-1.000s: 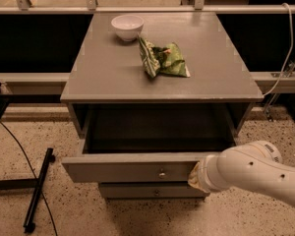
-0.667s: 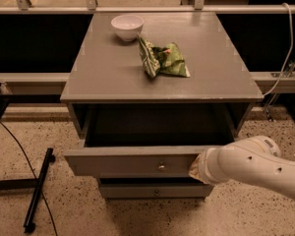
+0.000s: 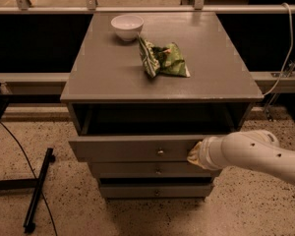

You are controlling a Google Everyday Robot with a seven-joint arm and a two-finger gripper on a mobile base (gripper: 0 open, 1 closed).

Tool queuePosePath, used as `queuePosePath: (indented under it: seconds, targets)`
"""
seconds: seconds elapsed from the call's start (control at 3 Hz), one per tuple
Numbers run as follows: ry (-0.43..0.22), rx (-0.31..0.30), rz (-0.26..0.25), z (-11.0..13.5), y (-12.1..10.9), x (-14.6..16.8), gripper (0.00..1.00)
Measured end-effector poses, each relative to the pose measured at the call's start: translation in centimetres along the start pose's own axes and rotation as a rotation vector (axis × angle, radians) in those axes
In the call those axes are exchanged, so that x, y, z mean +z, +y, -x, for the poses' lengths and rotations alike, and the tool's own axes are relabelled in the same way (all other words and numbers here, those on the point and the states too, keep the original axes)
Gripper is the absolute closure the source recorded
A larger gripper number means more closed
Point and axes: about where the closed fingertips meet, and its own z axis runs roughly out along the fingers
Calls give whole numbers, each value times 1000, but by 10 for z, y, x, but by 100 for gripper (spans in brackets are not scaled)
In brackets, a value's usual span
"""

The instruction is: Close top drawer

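Gripper (image 3: pixel 194 155) set against the right end of the top drawer (image 3: pixel 123 148), which stands partly out below the front edge of the cabinet top (image 3: pixel 113 73), so your push runs inward; you cannot tell whether it is spread or closed.

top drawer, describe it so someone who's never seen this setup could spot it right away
Find the grey cabinet with a white bowl and green bag on top. The top drawer is the uppermost of its three knobbed fronts, under the dark opening. Unlike the two lower drawers, it juts out furthest, and the claw is at its right end as the camera sees it.
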Motion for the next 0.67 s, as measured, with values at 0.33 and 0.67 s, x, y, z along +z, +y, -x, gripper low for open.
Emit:
queuePosePath:
  seconds: [0.33,0.67]
  targets:
    - [-52,-19,-13,8,-26,11,100]
    - [-89,-28,-24,15,-51,19,100]
